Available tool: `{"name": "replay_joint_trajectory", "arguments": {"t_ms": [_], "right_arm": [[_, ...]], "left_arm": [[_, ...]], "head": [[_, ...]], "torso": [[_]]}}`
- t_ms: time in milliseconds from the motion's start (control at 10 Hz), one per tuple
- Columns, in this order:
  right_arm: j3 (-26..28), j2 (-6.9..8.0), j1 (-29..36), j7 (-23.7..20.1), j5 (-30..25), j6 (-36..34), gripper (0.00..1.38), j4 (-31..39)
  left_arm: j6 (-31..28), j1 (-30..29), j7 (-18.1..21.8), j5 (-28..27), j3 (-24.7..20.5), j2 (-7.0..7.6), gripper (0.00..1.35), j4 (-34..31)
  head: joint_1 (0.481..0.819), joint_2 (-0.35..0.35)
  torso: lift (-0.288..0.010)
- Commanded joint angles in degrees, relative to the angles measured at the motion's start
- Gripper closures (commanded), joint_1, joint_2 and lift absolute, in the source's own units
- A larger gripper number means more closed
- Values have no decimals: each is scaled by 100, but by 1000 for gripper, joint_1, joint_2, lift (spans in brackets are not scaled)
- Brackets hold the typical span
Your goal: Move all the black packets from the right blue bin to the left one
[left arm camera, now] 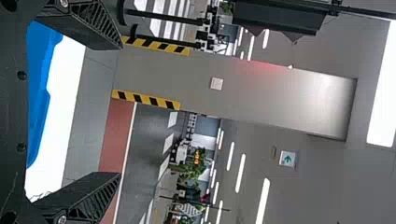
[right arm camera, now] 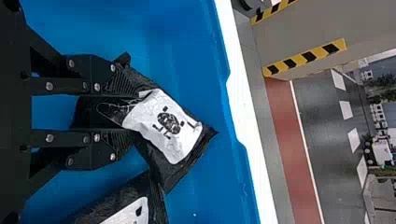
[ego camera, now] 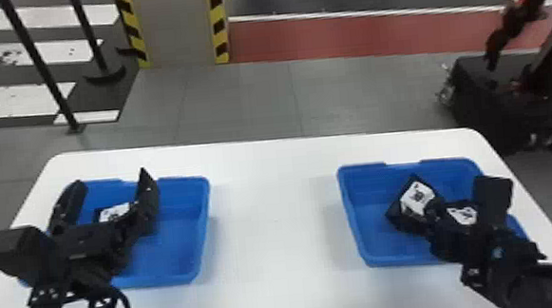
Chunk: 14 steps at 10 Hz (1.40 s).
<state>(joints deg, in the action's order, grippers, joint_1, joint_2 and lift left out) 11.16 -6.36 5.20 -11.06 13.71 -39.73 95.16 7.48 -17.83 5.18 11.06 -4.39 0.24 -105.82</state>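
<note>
Packet (right arm camera: 163, 125) being pinched by right gripper (right arm camera: 122, 113), another (right arm camera: 128, 205) beside it, a lift and leftward carry seemingly being called for

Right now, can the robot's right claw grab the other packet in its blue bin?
Probably not: the right claw is full, closed on one black packet. The other packet lies close by, so it looks reachable once the claw is empty.

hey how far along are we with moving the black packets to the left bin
At least one packet already lies in the left bin. The right pincer grips another packet at the right bin, not yet across. One more packet beside it is left to move.
</note>
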Motion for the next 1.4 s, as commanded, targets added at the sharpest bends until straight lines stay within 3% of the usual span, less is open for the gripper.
{"name": "replay_joint_trajectory", "arguments": {"t_ms": [0,400,500,600,800,900,1100,1300], "right_arm": [[0,12,351,25,106,-7,1138,475],[-17,74,1195,-10,598,204,1138,2120],[-9,65,928,-485,616,668,1138,1769],[-17,-49,366,-1284,633,1090,1138,995],[-430,-269,-675,-2515,457,1343,1138,-144],[-518,-278,-1111,-3033,352,1357,1138,-692],[-712,-269,-1730,-3816,159,1175,1138,-1255],[-1081,-260,-1856,-4202,238,879,1138,-1255]], "left_arm": [[12,11,0,1,9,-6,53,0],[265,25,0,221,79,-24,53,0],[223,39,0,238,88,-15,53,0],[125,67,27,291,132,-6,53,-14],[-550,39,62,458,193,11,53,-436],[-874,25,79,502,193,11,53,-717],[-1521,67,220,687,193,11,53,-1167],[-2125,180,413,783,193,29,55,-1378]], "head": [[695,-46],[695,-27],[695,-17],[695,0],[695,21],[695,32],[695,57],[695,68]], "torso": [[-110],[-110],[-110],[-110],[-110],[-110],[-110],[-110]]}}
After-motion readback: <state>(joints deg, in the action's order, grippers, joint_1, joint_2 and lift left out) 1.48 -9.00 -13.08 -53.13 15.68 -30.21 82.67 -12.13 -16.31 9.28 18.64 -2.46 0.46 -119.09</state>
